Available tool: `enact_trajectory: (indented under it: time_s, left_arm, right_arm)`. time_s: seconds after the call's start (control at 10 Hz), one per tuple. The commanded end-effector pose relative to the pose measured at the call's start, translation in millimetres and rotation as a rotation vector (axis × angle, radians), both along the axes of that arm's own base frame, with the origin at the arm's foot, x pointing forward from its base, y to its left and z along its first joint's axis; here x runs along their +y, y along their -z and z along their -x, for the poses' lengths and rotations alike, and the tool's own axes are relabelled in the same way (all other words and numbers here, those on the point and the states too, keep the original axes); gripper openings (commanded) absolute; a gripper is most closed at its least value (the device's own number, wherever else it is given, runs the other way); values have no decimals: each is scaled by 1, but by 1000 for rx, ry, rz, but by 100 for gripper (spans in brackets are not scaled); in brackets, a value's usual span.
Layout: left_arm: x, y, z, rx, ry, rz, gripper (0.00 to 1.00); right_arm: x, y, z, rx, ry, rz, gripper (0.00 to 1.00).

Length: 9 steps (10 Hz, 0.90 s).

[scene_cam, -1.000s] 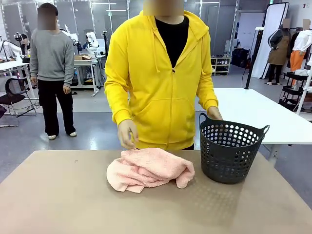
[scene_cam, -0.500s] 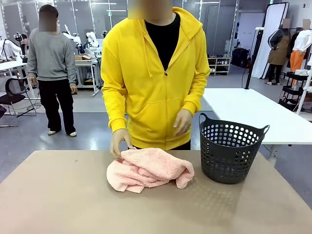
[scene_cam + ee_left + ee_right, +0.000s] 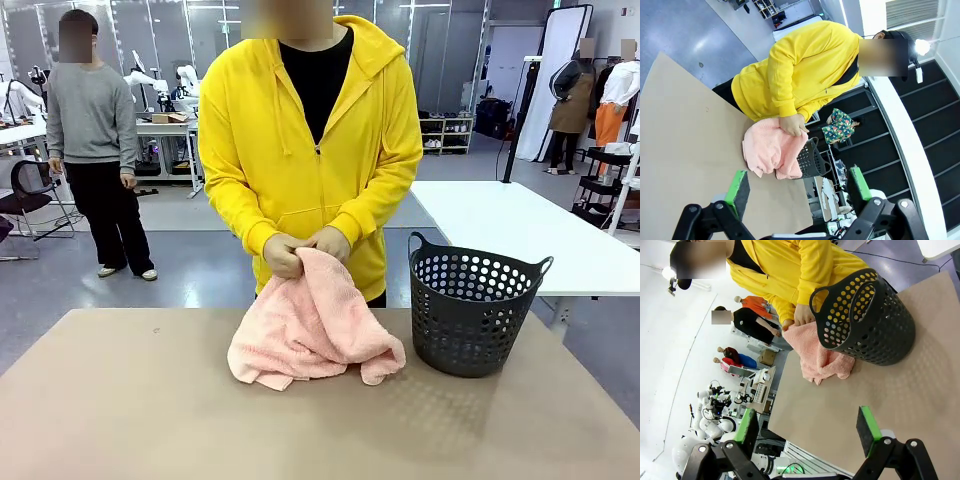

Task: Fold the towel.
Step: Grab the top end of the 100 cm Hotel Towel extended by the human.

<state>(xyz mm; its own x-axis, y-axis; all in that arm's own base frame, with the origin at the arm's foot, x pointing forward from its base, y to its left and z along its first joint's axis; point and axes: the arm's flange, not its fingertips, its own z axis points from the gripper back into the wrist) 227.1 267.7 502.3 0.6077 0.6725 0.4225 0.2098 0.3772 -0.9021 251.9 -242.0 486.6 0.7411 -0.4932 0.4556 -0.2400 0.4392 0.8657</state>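
Note:
The salmon-pink towel [image 3: 312, 330] hangs bunched from both hands [image 3: 300, 250] of the person in the yellow hoodie, its lower folds resting on the brown table [image 3: 150, 420]. It also shows in the left wrist view as the towel [image 3: 769, 150] and in the right wrist view as the towel [image 3: 815, 352], partly behind the basket. My left gripper [image 3: 799, 187] is open, held well back from the towel with nothing between its green pads. My right gripper [image 3: 807, 427] is open too, far from the cloth.
A dark grey perforated basket [image 3: 472, 310] stands on the table just right of the towel, and appears in the wrist views as the basket [image 3: 865, 320] and the basket [image 3: 810, 159]. A second person [image 3: 95, 140] stands far off at the back left.
The person has brought both hands together on the towel's top edge and lifted it from a flat heap into a raised bunch. The bystander has shifted slightly left.

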Motion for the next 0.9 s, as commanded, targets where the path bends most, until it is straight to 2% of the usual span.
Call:
enact_trajectory:
  time_s: [0.0,0.8]
  left_arm:
    - [2,-2,-1,-18,6,2,100]
    - [2,-2,-1,-18,6,2,100]
  right_arm:
    - [-1,-2,-1,-12,3,-6,100]
    - [-1,-2,-1,-12,3,-6,100]
